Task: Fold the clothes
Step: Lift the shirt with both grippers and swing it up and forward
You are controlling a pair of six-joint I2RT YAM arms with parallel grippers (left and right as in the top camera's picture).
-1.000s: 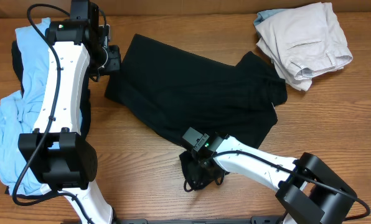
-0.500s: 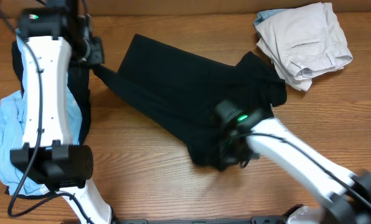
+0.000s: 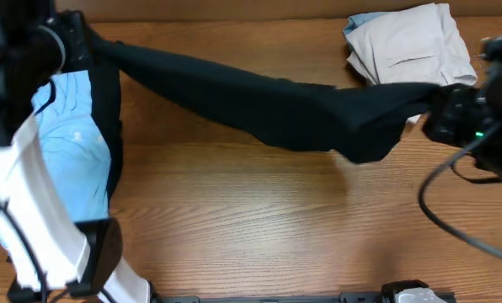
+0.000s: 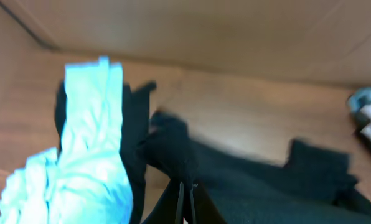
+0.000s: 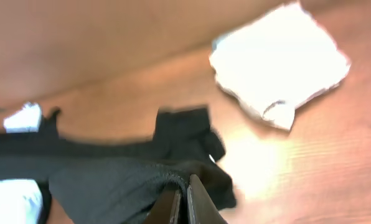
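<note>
When viewed from overhead, found T-shirt (image 3: 301, 114) stretched into one long dark band, running from upper left corner down toward right edge of surface (image 3: 259, 219). Sags lowest right of centre; cannot tell whether touching wood there. Pinched at left end by left tool (image 3: 72, 44), at right end by right tool (image 3: 443, 108). Checked against wrist views, both blurred: saw left tool (image 4: 187, 198) pressed together on black cloth, right tool (image 5: 183, 198) likewise clamped on a rolled hem. Passes by top of blue shirt (image 3: 70, 151) at left. Ends beside trousers (image 3: 411, 50) at upper right, overlapping their lower edge.
</note>
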